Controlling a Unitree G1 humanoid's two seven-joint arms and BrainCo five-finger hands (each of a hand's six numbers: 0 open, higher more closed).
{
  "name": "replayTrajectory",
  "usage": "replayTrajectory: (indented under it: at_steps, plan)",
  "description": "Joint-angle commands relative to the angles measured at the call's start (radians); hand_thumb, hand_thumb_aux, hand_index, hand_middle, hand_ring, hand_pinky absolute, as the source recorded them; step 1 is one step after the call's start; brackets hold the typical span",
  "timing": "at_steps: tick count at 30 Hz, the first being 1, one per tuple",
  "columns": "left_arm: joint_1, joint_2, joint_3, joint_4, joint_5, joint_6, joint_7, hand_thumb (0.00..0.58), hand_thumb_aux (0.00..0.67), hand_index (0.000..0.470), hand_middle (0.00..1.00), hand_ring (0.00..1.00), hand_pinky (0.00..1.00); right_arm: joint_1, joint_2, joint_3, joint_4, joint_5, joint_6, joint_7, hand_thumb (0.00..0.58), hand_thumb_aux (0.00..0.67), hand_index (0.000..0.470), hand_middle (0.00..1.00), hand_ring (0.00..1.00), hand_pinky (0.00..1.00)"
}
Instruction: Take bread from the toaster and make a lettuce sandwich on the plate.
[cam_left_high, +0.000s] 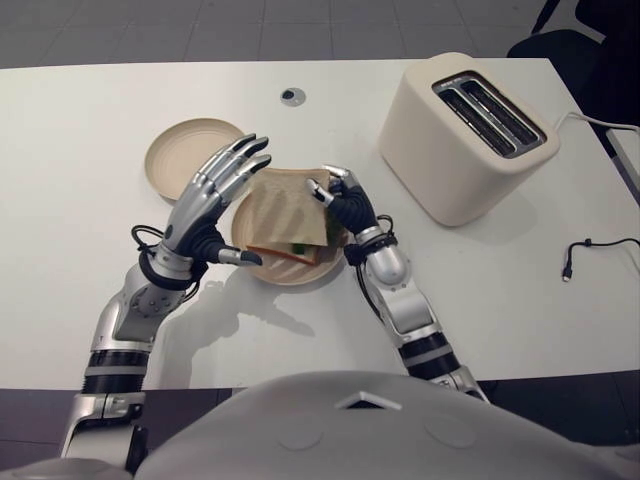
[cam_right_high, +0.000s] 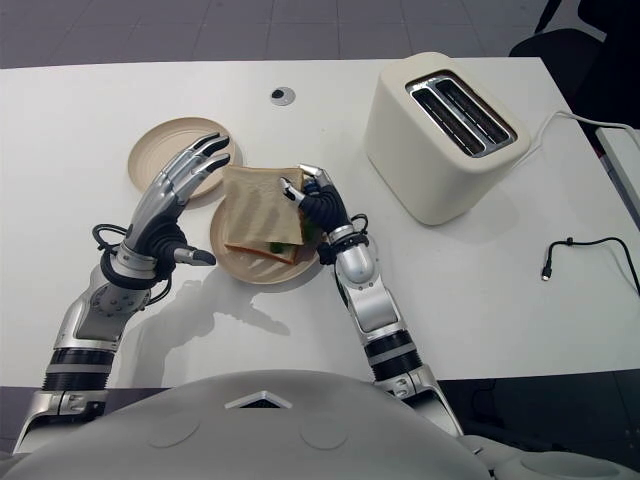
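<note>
White table (cam_left_high: 80, 150), grey tiled floor behind. Right hand (cam_left_high: 345, 205) pinches the right edge of the top slice (cam_left_high: 285, 205) and holds it tilted, far edge raised. Directly under that hand's fingers sits the plate (cam_left_high: 290, 277), carrying the lower slice (cam_left_high: 280, 256) with a bit of green lettuce (cam_left_high: 297, 246) peeking out. Left hand (cam_left_high: 215, 190) is spread wide and holds nothing, its fingertips just beside the slice's left edge. Toaster (cam_left_high: 465, 140) stands to the right of the right hand, its 2 slots looking empty. A second plate (cam_left_high: 185, 150) lies beyond the left hand; a cable (cam_left_high: 590, 250) is far right.

Judgement: closing step, nearly finished. To do it well, lower the raised edge slowly, square the 2 slices, use the left palm as a stop against sliding, and release only once the bread lies flat over the lettuce.
</note>
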Motion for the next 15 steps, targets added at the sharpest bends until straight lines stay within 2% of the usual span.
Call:
replayTrajectory:
  at_steps: [1, 6, 12, 13, 15]
  plan:
    - [-0.024, -0.008, -0.022, 0.03, 0.01, -0.007, 0.007, 0.0, 0.0, 0.0, 0.0, 0.0, 0.0, 0.038, 0.096, 0.012, 0.008, 0.011, 0.032, -0.068, 0.58, 0.67, 0.47, 1.0, 1.0, 1.0]
    - [-0.017, 0.007, -0.046, 0.03, 0.009, -0.009, -0.017, 0.0, 0.0, 0.0, 0.0, 0.0, 0.0, 0.056, 0.04, 0.019, -0.016, -0.018, 0.042, -0.093, 0.58, 0.67, 0.47, 1.0, 1.0, 1.0]
    - [-0.011, 0.104, -0.178, 0.102, 0.18, 0.058, -0.168, 0.0, 0.0, 0.0, 0.0, 0.0, 0.0, 0.039, -0.03, 0.055, 0.0, -0.123, 0.029, -0.089, 0.58, 0.67, 0.47, 1.0, 1.0, 1.0]
    - [-0.013, 0.129, -0.205, 0.135, 0.215, 0.084, -0.201, 0.04, 0.024, 0.017, 0.0, 0.0, 0.0, 0.023, -0.041, 0.057, 0.006, -0.142, 0.026, -0.084, 0.58, 0.67, 0.47, 0.98, 0.98, 0.98]
    - [-0.025, 0.165, -0.251, 0.203, 0.261, 0.127, -0.247, 0.023, 0.013, 0.009, 0.0, 0.0, 0.0, -0.002, -0.057, 0.056, 0.01, -0.166, 0.022, -0.074, 0.58, 0.67, 0.47, 0.91, 0.91, 0.91]
